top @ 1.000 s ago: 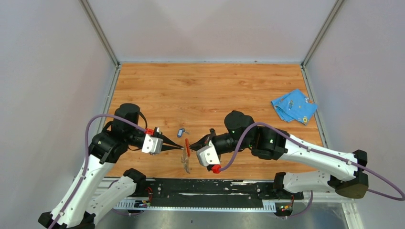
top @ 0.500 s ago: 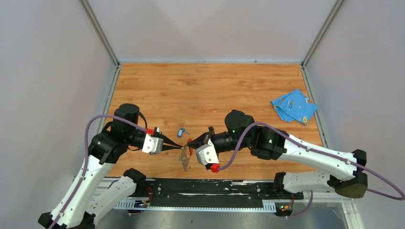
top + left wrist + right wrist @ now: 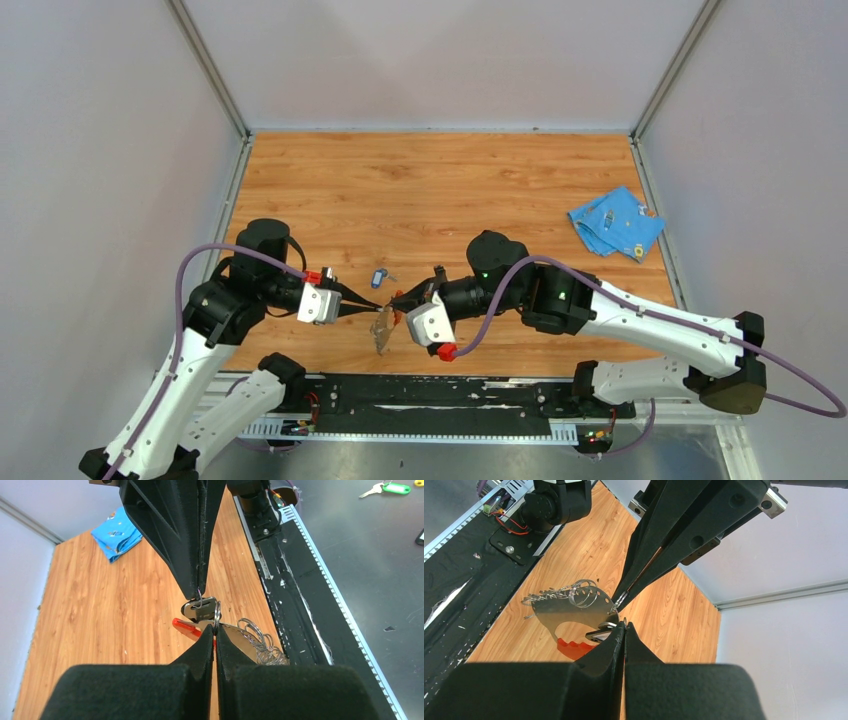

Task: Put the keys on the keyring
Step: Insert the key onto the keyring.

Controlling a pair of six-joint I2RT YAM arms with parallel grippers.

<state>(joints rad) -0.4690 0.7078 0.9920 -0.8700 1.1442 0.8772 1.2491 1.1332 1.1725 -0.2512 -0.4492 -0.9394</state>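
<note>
We had both grippers pinched tight, tip to tip, near the front of the table. The left gripper was closed on the keyring, nipping its small metal ring. The right gripper was also closed, on the ring hardware by the red end. The keyring's metal plate hung twd the near edge. The blue-headed key lay on the wood just behind, apart from both.
</note>
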